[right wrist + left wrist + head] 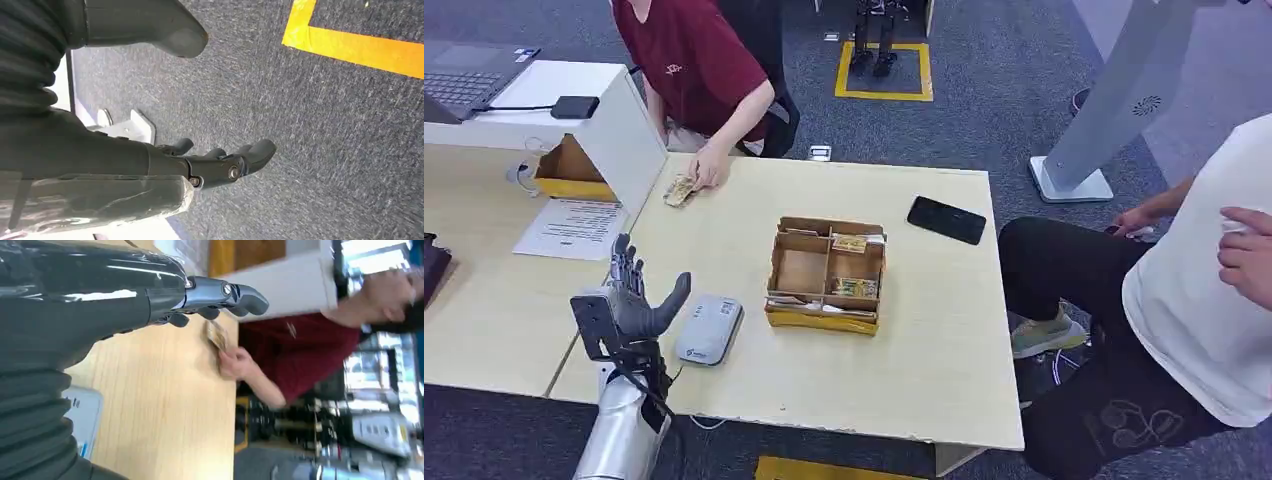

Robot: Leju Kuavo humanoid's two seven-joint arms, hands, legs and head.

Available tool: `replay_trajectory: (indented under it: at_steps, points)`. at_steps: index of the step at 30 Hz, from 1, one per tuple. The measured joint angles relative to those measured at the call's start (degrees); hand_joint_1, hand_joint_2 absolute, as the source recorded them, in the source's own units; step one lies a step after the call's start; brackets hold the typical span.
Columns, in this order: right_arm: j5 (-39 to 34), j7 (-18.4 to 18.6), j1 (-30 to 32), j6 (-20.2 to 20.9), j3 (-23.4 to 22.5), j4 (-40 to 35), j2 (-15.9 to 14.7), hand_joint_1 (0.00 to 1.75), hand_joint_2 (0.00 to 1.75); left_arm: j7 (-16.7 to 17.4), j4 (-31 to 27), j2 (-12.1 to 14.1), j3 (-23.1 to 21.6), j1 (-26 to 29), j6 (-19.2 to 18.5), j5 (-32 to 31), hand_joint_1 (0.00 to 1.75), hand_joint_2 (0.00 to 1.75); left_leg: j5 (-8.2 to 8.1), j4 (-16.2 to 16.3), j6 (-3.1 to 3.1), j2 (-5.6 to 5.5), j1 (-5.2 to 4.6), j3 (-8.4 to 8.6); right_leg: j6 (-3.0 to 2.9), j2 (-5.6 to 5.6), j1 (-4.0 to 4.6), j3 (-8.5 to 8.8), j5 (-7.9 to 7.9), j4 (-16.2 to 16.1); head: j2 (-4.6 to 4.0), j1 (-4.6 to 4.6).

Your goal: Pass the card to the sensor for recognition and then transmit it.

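Note:
A card (680, 190) lies near the table's far left edge, under the fingers of a person in a red shirt (692, 60); the left wrist view shows the same card (216, 335) and that person's hand. The grey sensor pad (709, 328) lies flat near the front of the table. My left hand (634, 300) is raised just left of the sensor, fingers spread and upright, holding nothing. My right hand (220, 162) hangs over the carpet with fingers loosely extended and empty.
A cardboard divided box (826, 273) with cards in it sits mid-table. A black phone (946, 219) lies at the far right. A white stand with a laptop (464, 75) and a paper sheet (572, 228) are left. A second person (1194, 290) sits at right.

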Motion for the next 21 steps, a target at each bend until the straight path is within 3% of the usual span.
replay_trajectory:
  at_steps: [3, 7, 11, 13, 15, 18, 21]
  points:
    - [-0.24, -0.09, 0.24, 0.0, -0.66, 0.02, 0.0, 0.0, 1.75, -0.55, -5.49, 1.14, -4.81, 3.98, -5.45, -3.17, 0.0, 1.75, -0.01, 0.0, 0.01, -0.03, 0.0, -0.04, -0.01, -0.01, -0.01, -0.02, -0.02, 0.0, 0.0, 0.02]
    - [-0.24, -0.59, 0.41, -0.09, -1.9, 0.02, 0.22, 0.0, 1.75, -1.2, -12.48, 3.01, -11.8, 9.11, -3.26, -13.97, 0.0, 1.75, -0.09, 0.0, 0.01, 0.0, 0.0, -0.05, 0.01, 0.01, -0.03, -0.07, -0.06, -0.02, 0.0, 0.02]
    - [0.09, -0.5, 0.39, -0.15, -3.21, 0.0, 0.5, 0.0, 1.75, 0.77, -16.15, 6.34, -20.7, 12.84, 5.73, -31.8, 0.0, 1.75, -0.12, 0.0, 0.05, -0.01, 0.0, -0.05, 0.02, -0.01, -0.03, -0.07, -0.08, -0.02, 0.0, 0.0]
    - [0.74, -0.22, 0.4, -0.13, -3.65, 0.0, 0.67, 0.0, 1.75, 6.03, -16.87, 7.76, -25.97, 13.9, 14.84, -48.15, 0.0, 1.75, -0.12, 0.0, 0.05, -0.01, -0.01, -0.05, 0.02, -0.01, -0.03, -0.07, -0.08, -0.02, 0.0, 0.0]
    - [1.22, -0.24, 0.38, -0.09, -4.22, -0.04, 0.87, 0.0, 1.75, 12.66, -16.84, 8.8, -30.25, 14.14, 20.96, -60.46, 0.0, 1.75, -0.12, 0.0, 0.05, -0.02, 0.0, -0.06, 0.03, -0.03, -0.02, -0.06, -0.08, -0.02, 0.0, 0.02]
    - [1.94, -0.37, 0.32, -0.09, -4.57, -0.09, 0.96, 0.0, 1.75, 18.68, -15.71, 9.98, -35.13, 13.28, 24.49, -67.31, 0.0, 1.75, -0.12, 0.0, 0.05, -0.02, -0.01, -0.05, 0.03, -0.04, -0.03, -0.05, -0.07, -0.02, 0.0, 0.02]
    - [2.23, -0.28, 0.29, -0.07, -4.83, -0.11, 0.96, 0.0, 1.75, 20.04, -14.05, 10.93, -38.19, 12.37, 25.5, -68.68, 0.0, 1.75, -0.11, 0.0, 0.05, -0.01, -0.01, -0.04, 0.03, -0.03, -0.02, -0.05, -0.07, -0.02, 0.0, 0.0]
